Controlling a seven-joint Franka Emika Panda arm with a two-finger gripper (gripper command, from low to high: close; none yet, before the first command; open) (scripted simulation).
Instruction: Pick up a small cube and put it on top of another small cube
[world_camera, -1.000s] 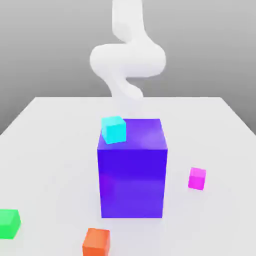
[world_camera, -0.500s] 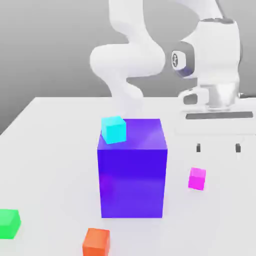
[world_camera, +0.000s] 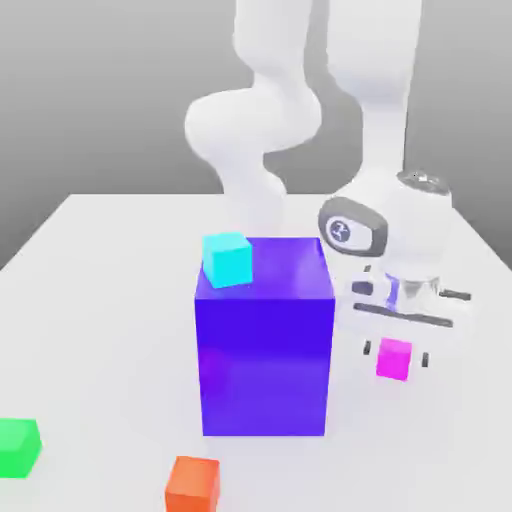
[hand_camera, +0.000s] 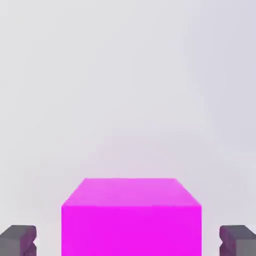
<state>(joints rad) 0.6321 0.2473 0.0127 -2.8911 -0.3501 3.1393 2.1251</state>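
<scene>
Claw (world_camera: 397, 354) fingers (hand_camera: 18, 240) astride glossy magenta cube (world_camera: 394, 359), gaps visible.

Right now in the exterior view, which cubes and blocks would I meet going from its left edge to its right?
Green cube → orange cube → big blue-purple block → pink cube. The cyan cube sits on the block, so it is left out of the order.

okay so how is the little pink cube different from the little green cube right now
The pink cube sits on the table at the exterior view's right, beside the big blue block; the green cube sits at the near left corner. The gripper straddles the pink cube, jaws either side; the green cube stands alone. Both look the same size and rest on the table.
</scene>
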